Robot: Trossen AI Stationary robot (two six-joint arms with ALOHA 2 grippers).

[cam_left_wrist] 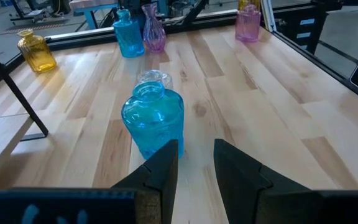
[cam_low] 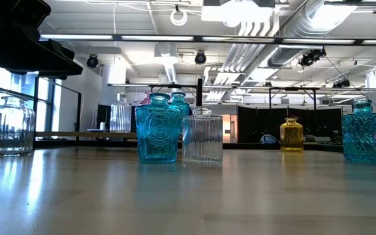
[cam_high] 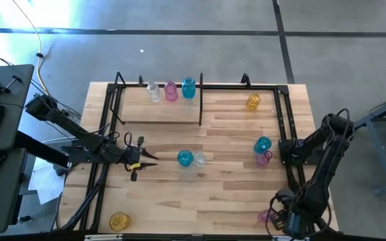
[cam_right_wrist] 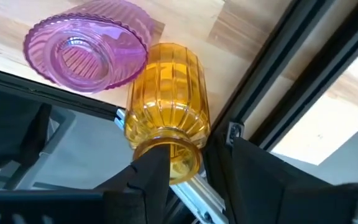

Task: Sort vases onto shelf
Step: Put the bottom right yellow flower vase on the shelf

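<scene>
My left gripper (cam_high: 154, 158) (cam_left_wrist: 196, 163) hovers open at the table's left, pointing at a blue vase (cam_high: 185, 158) (cam_left_wrist: 153, 121) just ahead; a clear vase (cam_high: 198, 160) (cam_left_wrist: 154, 79) stands against it. My right gripper (cam_right_wrist: 188, 165) is open at the near right corner. Its fingers stand on either side of the neck of a yellow vase (cam_right_wrist: 166, 99), beside a pink vase (cam_high: 265, 215) (cam_right_wrist: 86, 53). Clear, pink and blue vases (cam_high: 171, 90) stand at the back of the black-framed shelf (cam_high: 201, 100), and a yellow one on the table to the shelf's right. My right gripper comes at the yellow vase from above, slanting down, with the vase's neck (cam_right_wrist: 178, 155) between its fingers. One finger (cam_right_wrist: 151, 177) overlaps the rim in the wrist view. I cannot tell whether either finger touches the glass.
A blue vase (cam_high: 262, 144) and a pink one (cam_high: 265, 158) stand at the right by the frame's rail (cam_high: 283, 134). Another yellow vase (cam_high: 119, 221) sits at the near left corner. Bare wood lies in the table's middle and near part.
</scene>
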